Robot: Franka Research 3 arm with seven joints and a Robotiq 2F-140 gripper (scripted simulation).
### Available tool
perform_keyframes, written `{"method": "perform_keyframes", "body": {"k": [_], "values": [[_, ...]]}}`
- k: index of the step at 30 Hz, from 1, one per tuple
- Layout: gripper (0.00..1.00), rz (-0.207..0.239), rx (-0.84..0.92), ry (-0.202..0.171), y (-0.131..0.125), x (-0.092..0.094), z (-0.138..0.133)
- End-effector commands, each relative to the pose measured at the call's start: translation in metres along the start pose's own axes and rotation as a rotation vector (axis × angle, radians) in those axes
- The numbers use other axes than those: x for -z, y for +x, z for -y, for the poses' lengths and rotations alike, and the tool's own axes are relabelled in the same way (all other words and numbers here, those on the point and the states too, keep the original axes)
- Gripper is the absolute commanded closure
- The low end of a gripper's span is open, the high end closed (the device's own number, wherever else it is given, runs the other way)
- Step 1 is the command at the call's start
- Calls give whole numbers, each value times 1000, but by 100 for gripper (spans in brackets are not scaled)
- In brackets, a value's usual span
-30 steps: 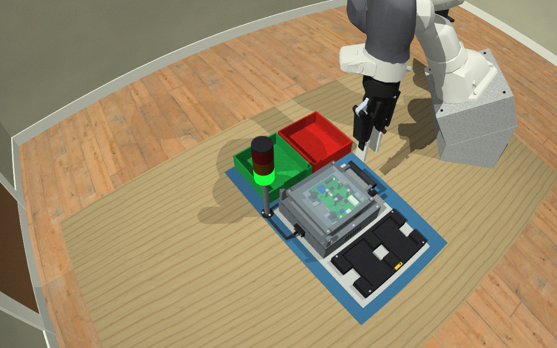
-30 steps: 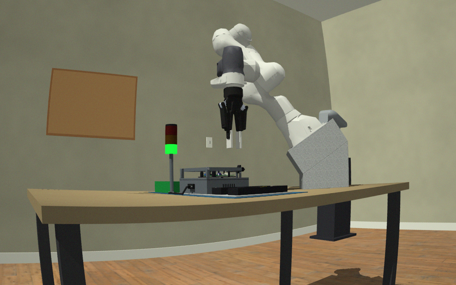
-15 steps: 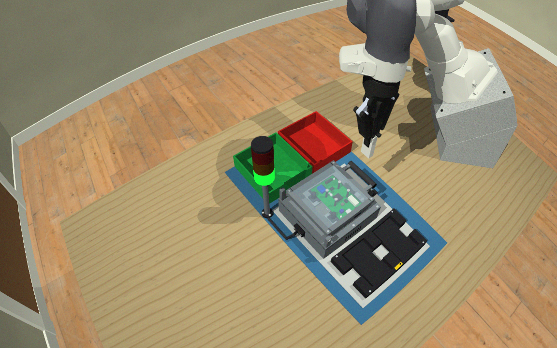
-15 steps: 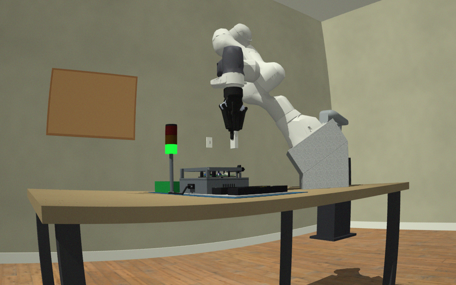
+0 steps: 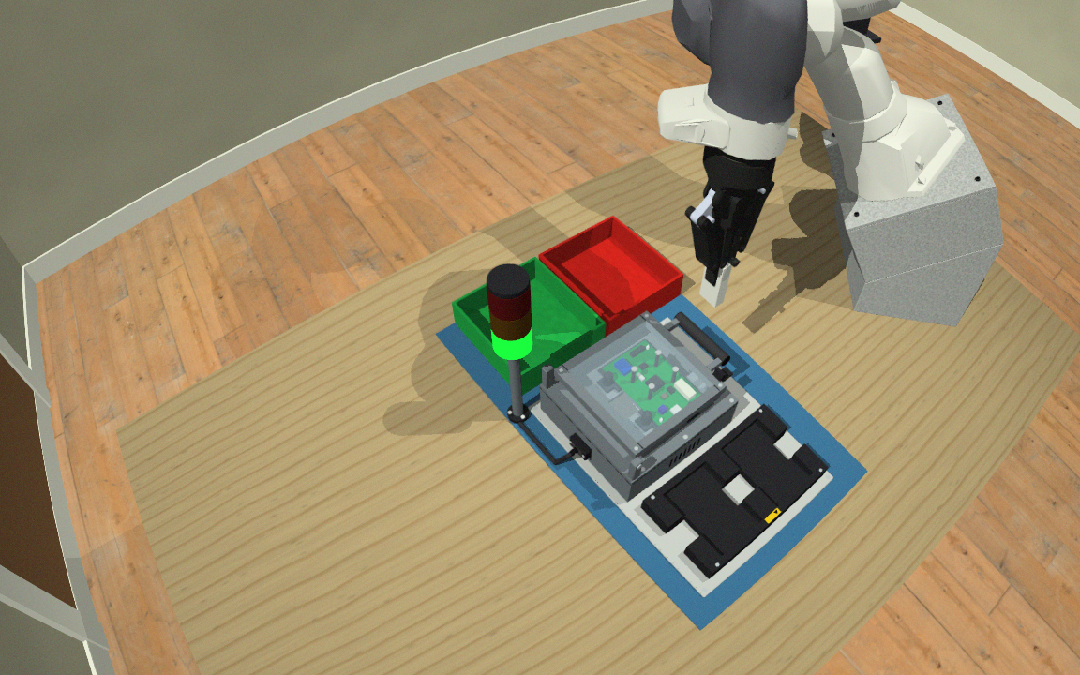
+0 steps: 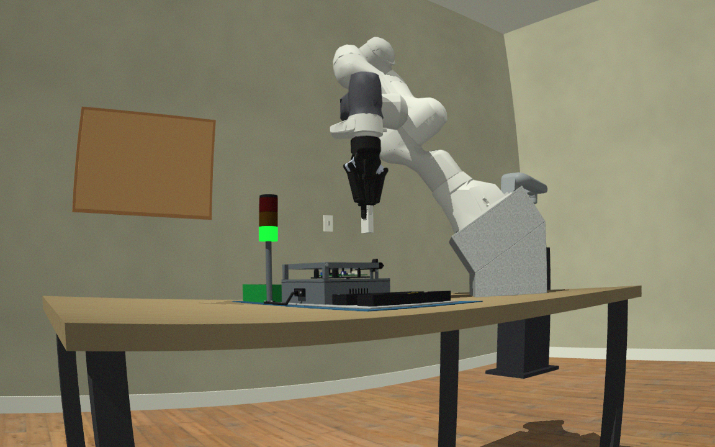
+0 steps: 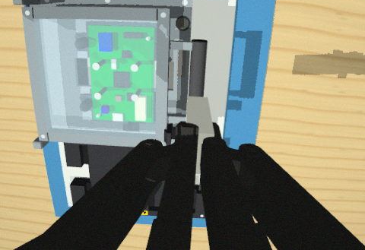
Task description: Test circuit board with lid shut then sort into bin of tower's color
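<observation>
The green circuit board (image 5: 652, 383) lies in the grey tester (image 5: 640, 402) under the shut clear lid; it also shows in the wrist view (image 7: 122, 74), with its white connector end toward the tray. The lid's black handle (image 7: 197, 68) runs along the tester's right side in the wrist view. The signal tower (image 5: 510, 314) shows green, also in the side view (image 6: 268, 218). My gripper (image 5: 714, 288) (image 6: 367, 223) is shut and empty, high above the tester's handle side; its pads (image 7: 199, 121) point down near the end of the handle.
A green bin (image 5: 532, 322) and a red bin (image 5: 610, 270) stand side by side behind the tester on the blue mat (image 5: 787, 436). The black tray (image 5: 735, 488) lies in front of the tester, its pockets without a board. The robot's grey base (image 5: 917, 226) stands at the right.
</observation>
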State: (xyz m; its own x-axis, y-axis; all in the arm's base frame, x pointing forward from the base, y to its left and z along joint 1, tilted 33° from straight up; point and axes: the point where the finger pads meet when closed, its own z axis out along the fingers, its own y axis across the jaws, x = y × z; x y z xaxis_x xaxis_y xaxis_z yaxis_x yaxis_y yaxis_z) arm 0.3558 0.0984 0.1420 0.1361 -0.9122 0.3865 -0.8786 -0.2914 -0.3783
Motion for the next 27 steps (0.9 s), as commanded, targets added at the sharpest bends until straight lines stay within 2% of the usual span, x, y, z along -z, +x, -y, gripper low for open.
{"method": "perform_keyframes", "body": {"k": [1,27], "values": [[100,-2,4,-3,1,0,-1],[100,-2,4,-3,1,20,-1]]}}
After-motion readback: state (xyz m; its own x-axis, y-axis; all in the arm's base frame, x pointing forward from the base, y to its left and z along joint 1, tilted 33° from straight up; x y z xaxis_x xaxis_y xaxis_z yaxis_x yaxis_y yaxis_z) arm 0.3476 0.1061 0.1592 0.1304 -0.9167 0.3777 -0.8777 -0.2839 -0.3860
